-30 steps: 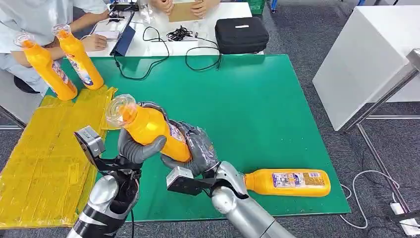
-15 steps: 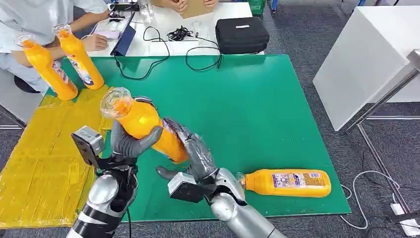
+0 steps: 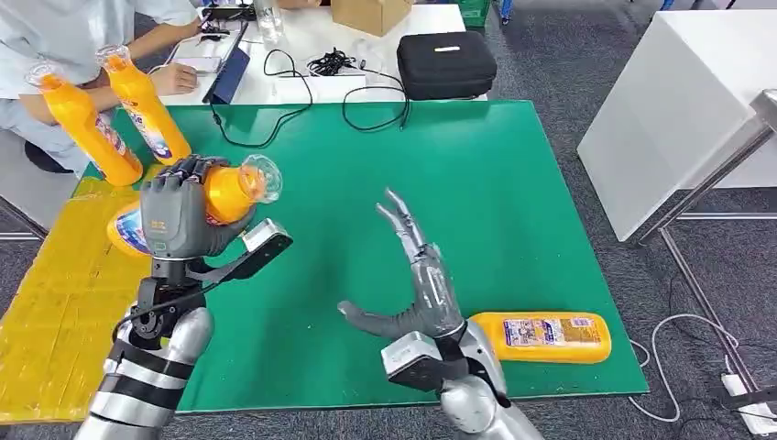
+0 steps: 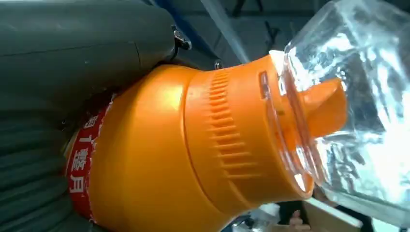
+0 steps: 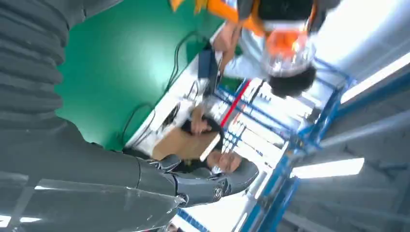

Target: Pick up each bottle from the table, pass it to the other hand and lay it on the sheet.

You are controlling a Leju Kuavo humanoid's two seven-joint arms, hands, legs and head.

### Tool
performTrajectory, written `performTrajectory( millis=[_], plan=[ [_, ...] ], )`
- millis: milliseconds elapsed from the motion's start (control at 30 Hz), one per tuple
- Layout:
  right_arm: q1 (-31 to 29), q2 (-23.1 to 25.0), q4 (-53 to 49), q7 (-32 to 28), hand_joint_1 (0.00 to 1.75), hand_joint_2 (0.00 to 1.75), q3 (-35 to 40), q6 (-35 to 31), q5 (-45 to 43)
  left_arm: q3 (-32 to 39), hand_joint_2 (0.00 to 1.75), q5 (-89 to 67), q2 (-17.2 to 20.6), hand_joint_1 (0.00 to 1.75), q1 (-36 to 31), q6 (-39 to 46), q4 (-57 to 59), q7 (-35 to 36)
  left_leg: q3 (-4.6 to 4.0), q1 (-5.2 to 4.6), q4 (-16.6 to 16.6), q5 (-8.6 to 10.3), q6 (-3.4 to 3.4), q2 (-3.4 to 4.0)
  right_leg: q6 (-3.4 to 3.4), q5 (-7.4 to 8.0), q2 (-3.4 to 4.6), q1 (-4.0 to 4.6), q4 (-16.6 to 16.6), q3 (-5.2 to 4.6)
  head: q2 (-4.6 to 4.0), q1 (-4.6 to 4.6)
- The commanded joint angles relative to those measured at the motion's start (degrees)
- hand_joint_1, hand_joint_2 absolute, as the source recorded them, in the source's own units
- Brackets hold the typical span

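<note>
Green matting covers the desk point(image 3: 513, 211) in the head view, where the left hand point(image 3: 179, 220) grips an orange bottle point(image 3: 224, 191) above the yellow sheet point(image 3: 64, 302), while the right hand point(image 3: 417, 284) is raised with fingers point(image 3: 403, 220) spread and empty, another bottle point(image 3: 541, 336) lying beside it. From the left wrist, the held bottle's clear cap point(image 4: 348, 96) sits close up; from the right wrist, the right hand's fingers stretch out holding nothing.

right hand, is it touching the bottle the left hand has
Apart. The head view shows the right hand open with fingers spread over bare green mat, a clear gap from the bottle gripped by the left hand.
</note>
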Motion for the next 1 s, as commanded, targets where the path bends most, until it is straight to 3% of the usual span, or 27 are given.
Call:
performTrajectory(
  millis=[33, 67, 100, 167, 233, 300, 400, 567, 700, 1000],
  plan=[
    [2.5, -2.7, -4.9, 0.2, 0.0, 1.75, -3.8, -0.3, 0.7, 1.3, 1.75, -16.3, 2.9, 1.75, -4.6, -4.6, 7.2, 8.9, 0.36, 0.07, 0.0, -0.15, -0.12, -0.08, -0.06, -0.16, -0.15, 0.07, 0.0, 0.4, 0.0, 0.0],
    [4.0, -3.2, -6.6, 0.2, 0.0, 1.75, -5.1, -1.0, 1.1, -1.1, 1.75, -17.2, 4.9, 1.75, -6.2, -6.5, 8.6, 11.8, 0.17, 0.02, 0.0, -0.05, -0.07, -0.09, -0.04, -0.08, -0.13, 0.03, 0.0, 0.19, 0.0, 0.0],
    [6.3, -3.9, -8.8, 0.1, 0.0, 1.75, -7.2, -1.5, 1.1, -9.6, 1.75, -17.2, 10.6, 1.75, -10.6, -10.9, 12.5, 18.8, 0.3, 0.07, 0.0, -0.11, -0.11, -0.14, -0.06, -0.15, -0.19, 0.07, 0.0, 0.34, 0.0, 0.0],
    [9.0, -5.0, -11.7, -0.2, 0.0, 1.75, -9.9, -1.7, 1.7, -13.8, 1.75, -17.2, 11.6, 1.75, -15.5, -15.7, 19.8, 20.2, 0.22, 0.08, 0.0, -0.04, -0.11, -0.43, -0.06, -0.18, -0.48, 0.08, 0.0, 0.33, 0.0, 0.0],
    [10.9, -5.3, -13.8, -0.4, 0.0, 1.75, -12.7, -1.0, 2.7, -13.2, 1.75, -17.2, 9.0, 1.75, -20.4, -20.8, 30.0, 18.5, 0.34, 0.14, 0.0, -0.05, -0.16, -0.76, -0.09, -0.29, -0.79, 0.14, 0.0, 0.53, 0.0, 0.0],
    [12.1, -4.6, -15.0, -0.7, 0.0, 1.75, -14.8, 0.2, 3.3, -11.5, 1.75, -17.2, 6.1, 1.75, -24.9, -26.0, 39.9, 17.0, 0.17, 0.04, 0.0, 0.03, -0.07, -0.44, -0.04, -0.13, -0.48, 0.04, 0.0, 0.18, 0.0, -0.02],
    [11.0, -3.7, -14.5, 0.0, 0.0, 1.75, -15.1, 1.1, 4.0, -8.6, 1.75, -15.9, 3.0, 1.75, -30.4, -29.3, 52.5, 16.6, 0.36, 0.1, 0.1, -0.02, -0.13, -0.64, -0.05, -0.22, -0.61, 0.09, 0.0, 0.54, 0.0, 0.0],
    [9.9, -3.8, -11.5, 1.0, 0.0, 1.75, -14.8, 0.8, 4.1, -4.3, 1.75, -14.2, 3.0, 1.75, -31.9, -30.0, 61.3, 17.4, 0.26, 0.01, 0.0, 0.02, -0.09, 0.1, -0.01, 0.02, 0.05, 0.02, 0.0, 0.25, 0.0, 0.0],
    [9.8, -3.8, -10.0, 1.3, 0.0, 1.75, -14.5, 0.1, 4.2, -0.2, 1.75, -12.9, 3.1, 1.75, -31.7, -29.2, 63.7, 17.2, 0.53, 0.09, 0.0, -0.13, -0.17, 0.11, -0.07, -0.13, 0.01, 0.11, -0.1, 0.54, 0.0, 0.0],
    [9.8, -3.7, -10.0, 1.3, 0.0, 1.75, -14.5, 0.1, 4.2, -0.2, 1.75, -12.9, 3.0, 1.75, -31.7, -29.2, 63.7, 17.2, 0.2, 0.08, 0.0, -0.02, -0.09, 0.06, -0.03, -0.05, 0.0, 0.08, 0.0, 0.21, 0.0, 0.0]
  ],
)
